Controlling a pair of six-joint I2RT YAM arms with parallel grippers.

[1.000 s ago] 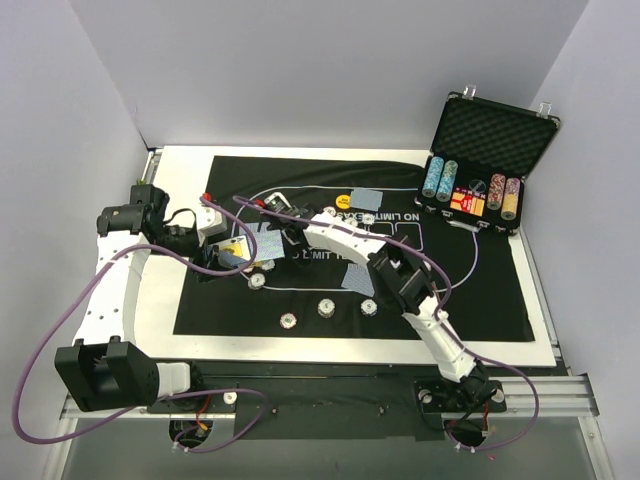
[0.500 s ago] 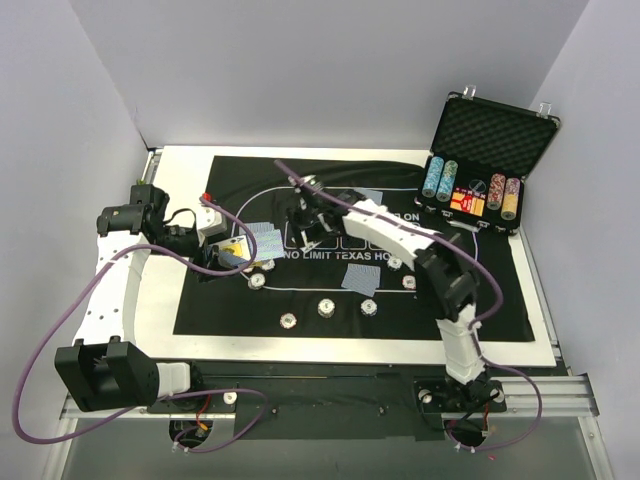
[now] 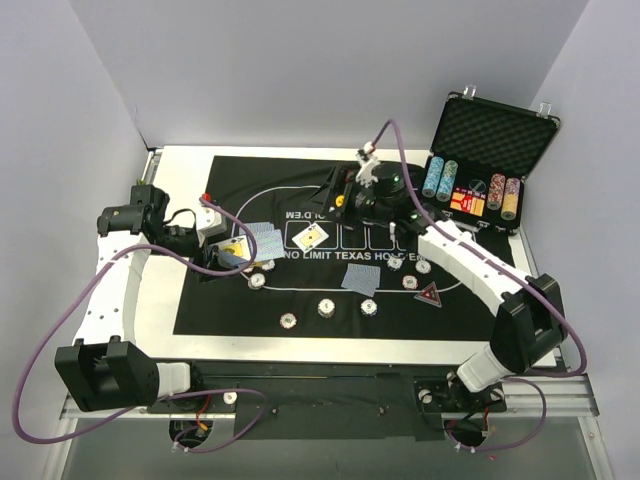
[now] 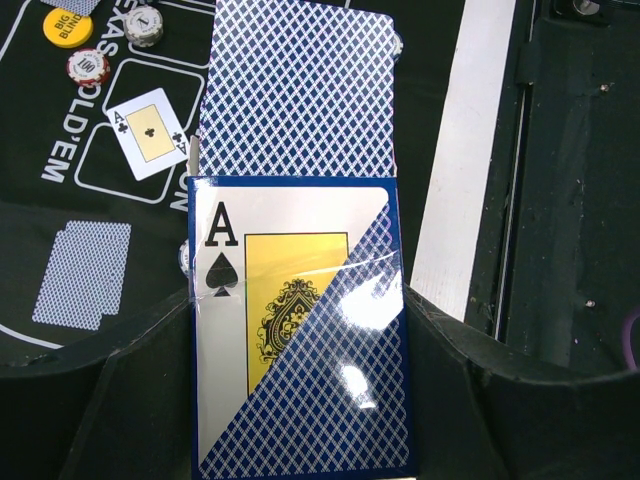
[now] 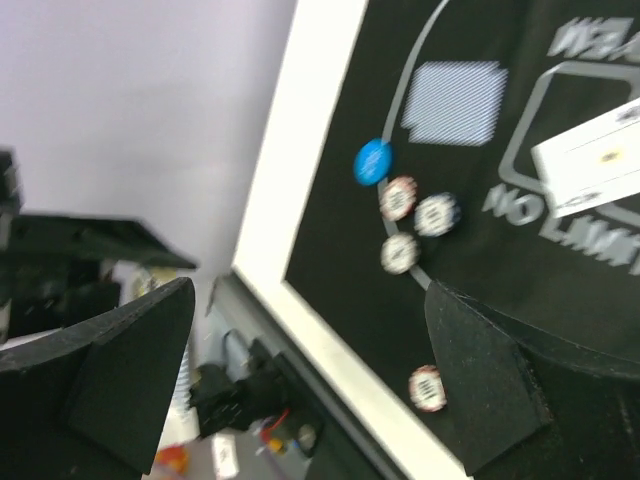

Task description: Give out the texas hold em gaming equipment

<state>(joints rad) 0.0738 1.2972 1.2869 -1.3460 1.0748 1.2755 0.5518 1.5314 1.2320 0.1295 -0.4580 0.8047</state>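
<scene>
The left gripper (image 4: pixel 300 400) is closed on a pack of playing cards (image 4: pixel 300 330), which shows an ace of spades under a glossy wrap, and it hangs over the left side of the black mat (image 3: pixel 210 310). Beyond the far end of the pack there is a blue-backed card (image 4: pixel 300 90); I cannot tell whether it lies on the mat or sticks out of the pack. The right gripper (image 5: pixel 310 300) is over the far middle of the mat, its fingers wide apart with nothing between them. An ace of clubs (image 3: pixel 312 236) lies face up in a printed box at the middle of the mat. A pair of blue-backed cards (image 3: pixel 360 279) lies face down on the near middle. Three poker chips (image 3: pixel 326 308) form a loose row along the near part of the mat, and the red triangle marker (image 3: pixel 430 294) lies on its right near part. The yellow disc (image 4: pixel 67 27), printed "BIG BLIND", is on the far part of the mat. The blue disc (image 5: pixel 372 161), a little blurred, is close to one edge of the mat. An open case (image 3: pixel 495 135) with chip columns (image 3: pixel 440 178) stands off the far right corner of the mat.
</scene>
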